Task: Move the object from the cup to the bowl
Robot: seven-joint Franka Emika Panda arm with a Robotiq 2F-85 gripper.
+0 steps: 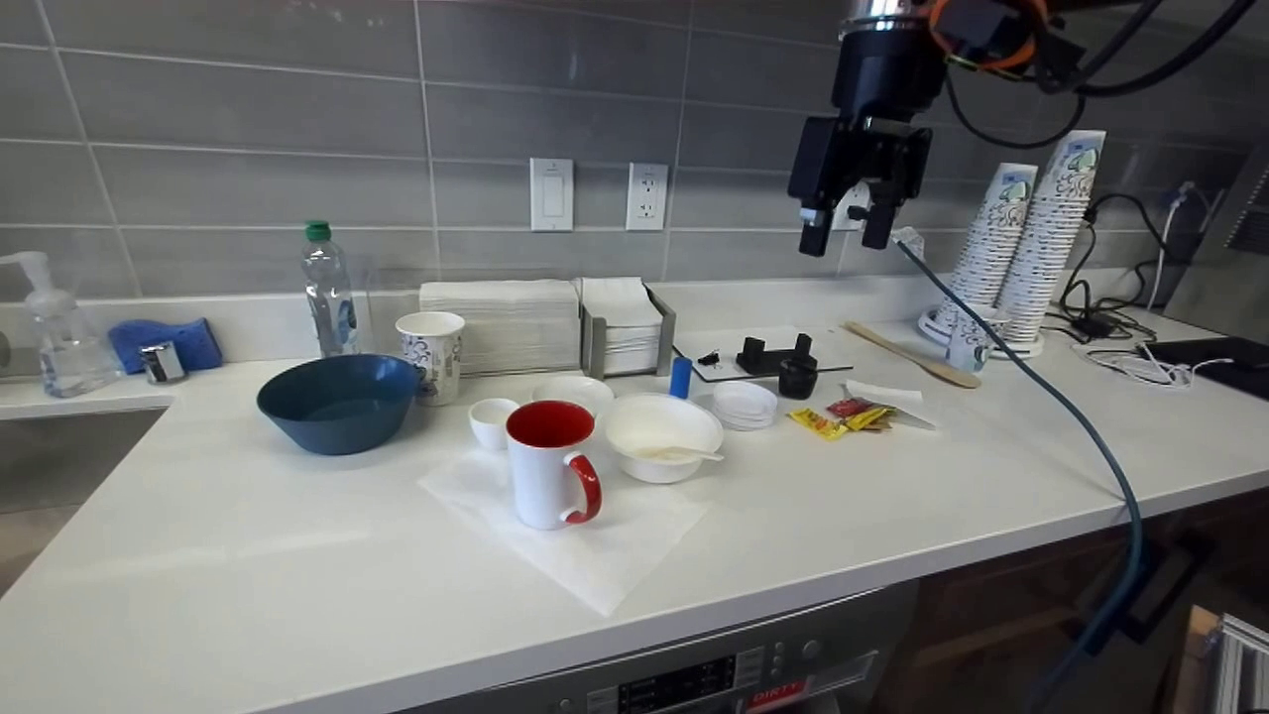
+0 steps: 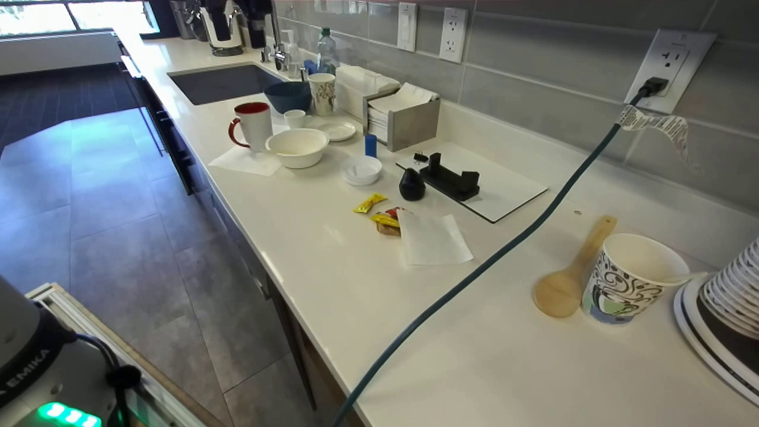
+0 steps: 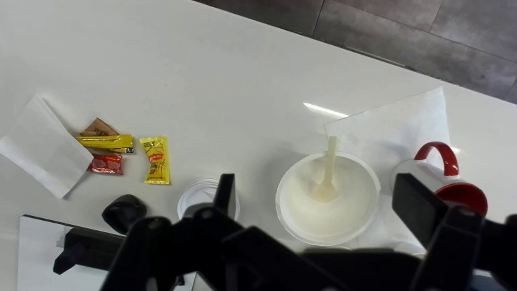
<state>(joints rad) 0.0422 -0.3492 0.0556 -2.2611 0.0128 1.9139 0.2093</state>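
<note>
Looking straight down, the wrist view shows me the pale spoon [image 3: 328, 171] lying in the white bowl [image 3: 307, 216], handle over the rim; in an exterior view of that bowl [image 2: 312, 149] I can't make the spoon out. From above it appears between the widely parted fingers [image 3: 224, 192], which in an exterior view hang well above the bench [image 1: 793, 516] and the red-handled mug [image 1: 540, 481].

White mug [image 1: 541, 478] with red inside and handle [image 1: 594, 485], white bowl [image 1: 662, 422], swirl-patterned paper cup [image 2: 627, 283]
</note>
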